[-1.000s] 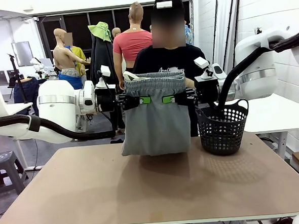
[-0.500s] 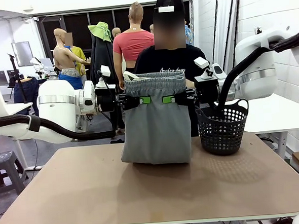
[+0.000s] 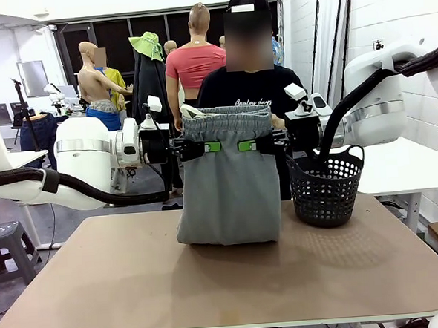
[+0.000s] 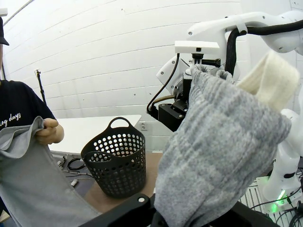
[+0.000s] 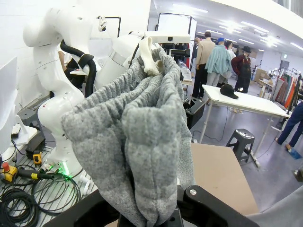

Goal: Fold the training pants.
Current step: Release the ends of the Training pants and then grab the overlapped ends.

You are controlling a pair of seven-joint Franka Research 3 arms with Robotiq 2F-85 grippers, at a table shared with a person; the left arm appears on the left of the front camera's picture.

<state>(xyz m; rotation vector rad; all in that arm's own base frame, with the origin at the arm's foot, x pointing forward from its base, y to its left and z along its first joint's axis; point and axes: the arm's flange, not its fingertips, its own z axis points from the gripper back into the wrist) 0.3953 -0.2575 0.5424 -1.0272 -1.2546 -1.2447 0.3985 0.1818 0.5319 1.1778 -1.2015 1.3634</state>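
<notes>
One pair of pants (image 3: 226, 178), one basket (image 3: 326, 191), one table (image 3: 211, 283) and two grippers are counted in the front view. One person (image 3: 248, 88) is seen behind the pants at upper centre.

The pants are held up at the centre of the frame, doubled over, with the gathered waistband on top. The left gripper (image 3: 212, 146) is clamped tight on the waistband's left part and the right gripper (image 3: 247, 145) on its right part, the two pairs of green pads close together. In each wrist view, grey cloth is seen bunched between that gripper's fingers at the bottom edge.

The lower fold of the pants is seen to meet the tabletop just inside the far edge. A broad stretch of bare tabletop is left across the lower half of the frame, and more is left at centre left.

The basket is set just right of the pants on the far right part of the table, and only a narrow gap is left between them. A black cable (image 3: 336, 131) from the right arm is hung above the basket's rim. At the left of the left wrist view, an edge of grey cloth is gripped by the person's hand (image 4: 49, 131).
</notes>
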